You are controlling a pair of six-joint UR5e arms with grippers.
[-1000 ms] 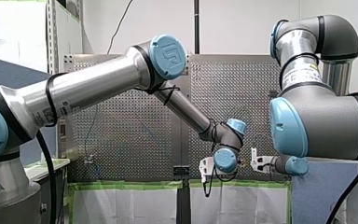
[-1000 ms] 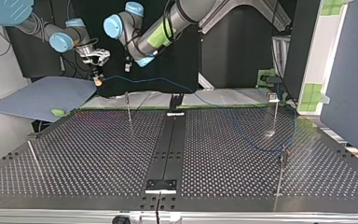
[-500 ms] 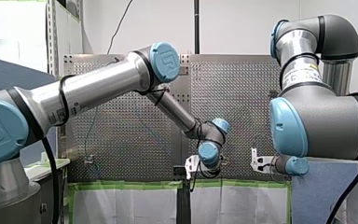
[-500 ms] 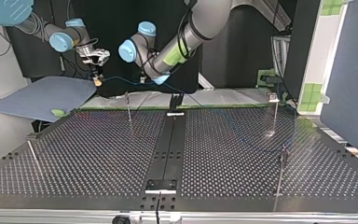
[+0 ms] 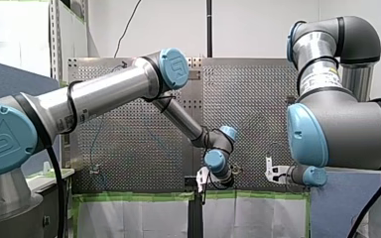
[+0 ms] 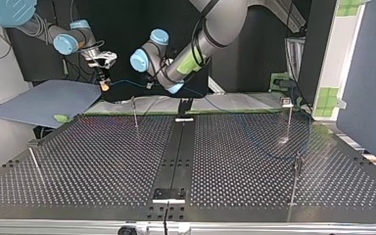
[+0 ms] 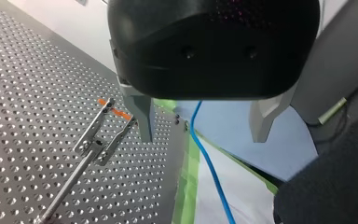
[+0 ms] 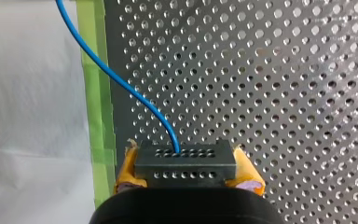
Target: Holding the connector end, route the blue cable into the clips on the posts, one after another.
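1. Holding the small dark connector block tight between its yellow pads, my right hand hangs past the edge of the holey metal tabletop.
2. The thin blue cable runs from the block and passes between the spread-apart fingers of my left hand, not pinched.
3. The thin metal post with a clip just beside that hand is empty, so I think most clips are left to do.

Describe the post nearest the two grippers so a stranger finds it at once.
In the top view, find the black rail down the middle of the perforated table. The thin metal post stands left of it, at the table's far edge. No other post stands so far back on that side.
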